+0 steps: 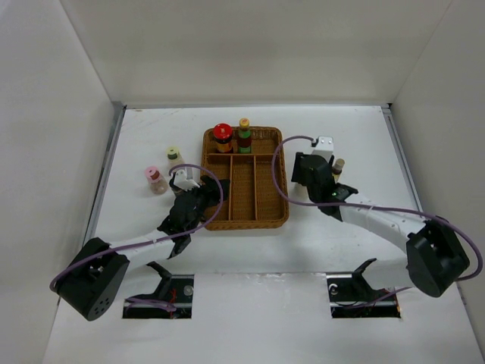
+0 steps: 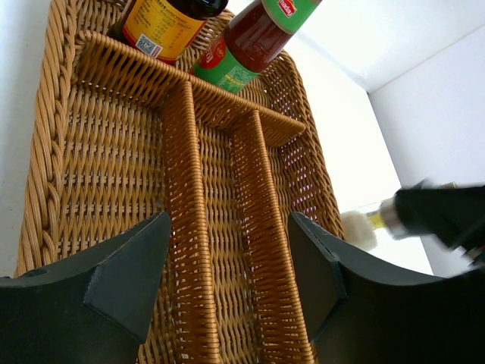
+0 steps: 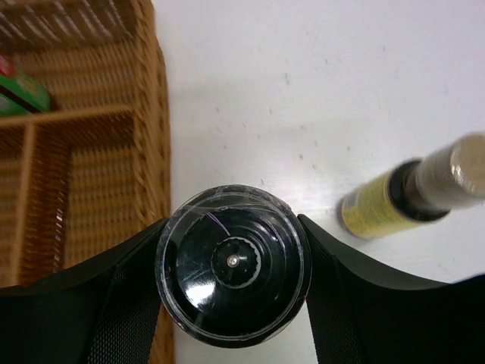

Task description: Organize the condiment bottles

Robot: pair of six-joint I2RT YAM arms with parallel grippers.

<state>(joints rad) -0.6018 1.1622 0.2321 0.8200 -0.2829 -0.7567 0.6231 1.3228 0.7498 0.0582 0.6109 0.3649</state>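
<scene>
A brown wicker tray [image 1: 282, 199] sits mid-table. In its far compartment stand a red-capped jar [image 1: 222, 136] and an orange-yellow-capped bottle [image 1: 244, 133], whose red and green labels [image 2: 239, 53] show in the left wrist view. Pink-capped [image 1: 155, 180] and pale-green-capped [image 1: 174, 157] bottles stand left of the tray. My right gripper [image 3: 231, 262] is shut on a round dark-topped jar [image 3: 233, 265] just outside the tray's right wall; in the top view the gripper [image 1: 303, 168] hides it. My left gripper [image 2: 227, 280] is open over the tray's near-left dividers, holding nothing.
A yellow-labelled bottle with a silver-grey cap [image 3: 394, 201] stands on the table right of the held jar, also visible beside my right gripper as the small bottle [image 1: 338, 167]. White walls close the table on three sides. The tray's three long compartments [image 2: 114, 174] hold nothing.
</scene>
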